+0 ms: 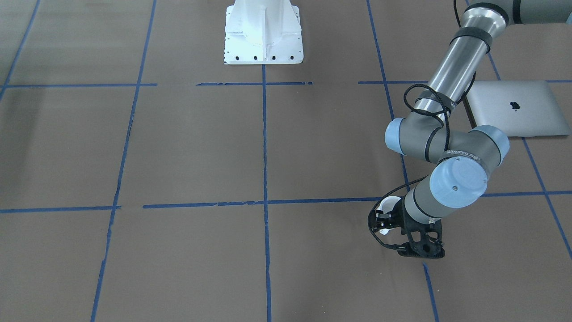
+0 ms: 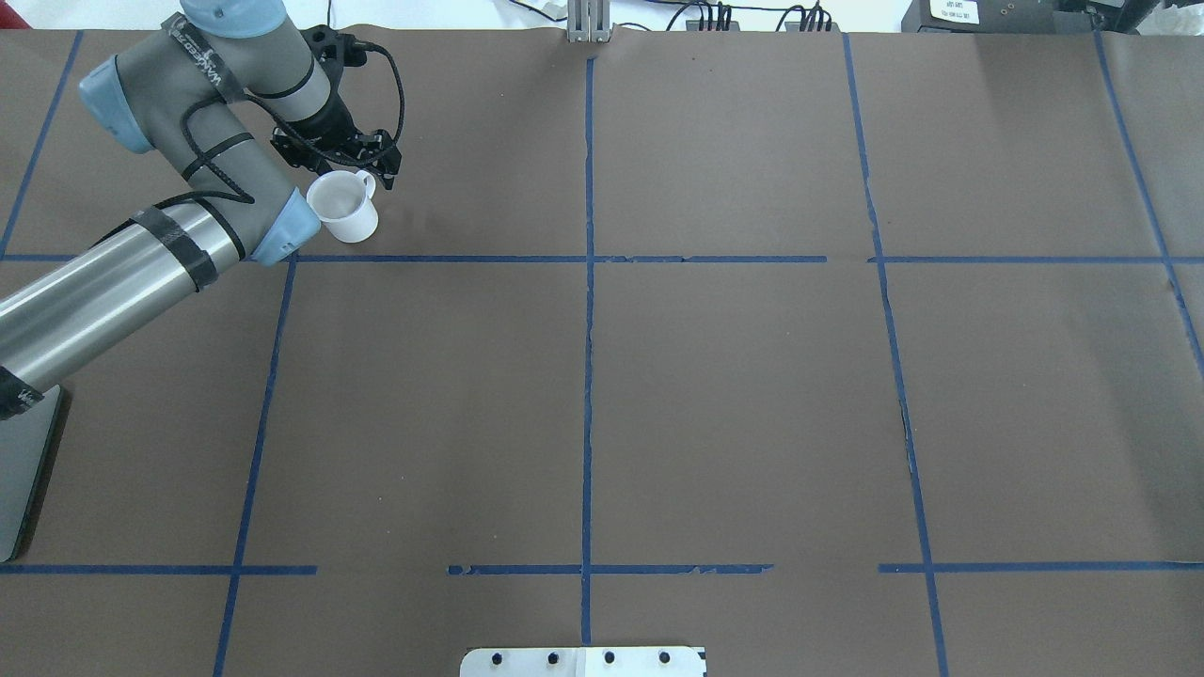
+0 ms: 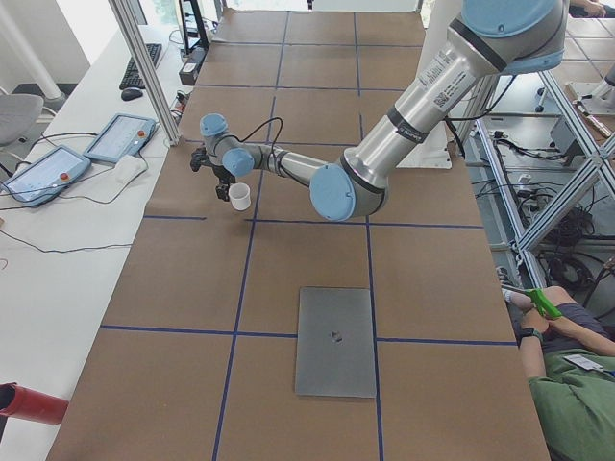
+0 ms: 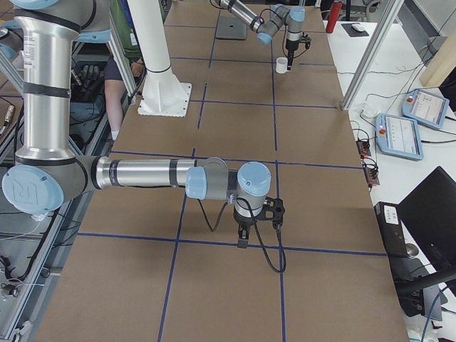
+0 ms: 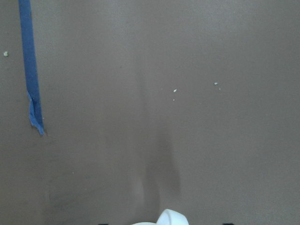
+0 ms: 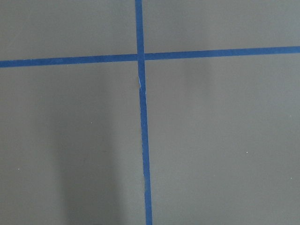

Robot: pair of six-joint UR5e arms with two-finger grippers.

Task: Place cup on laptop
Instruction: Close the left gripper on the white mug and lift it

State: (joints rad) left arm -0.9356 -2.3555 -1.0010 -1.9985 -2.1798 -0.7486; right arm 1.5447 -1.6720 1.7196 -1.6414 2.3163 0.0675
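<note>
Left gripper (image 2: 376,167) closing on cup

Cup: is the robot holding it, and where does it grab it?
Not yet: the left gripper is closing on the cup at its rim, by the handle, though the exact spot is hard to see.

I see brown counter (image 2: 734,395) crossed by blue tape lines (image 2: 588,376); two tablets (image 3: 120,137), keyboard (image 3: 132,65) on side desk (image 3: 58,240).
</note>
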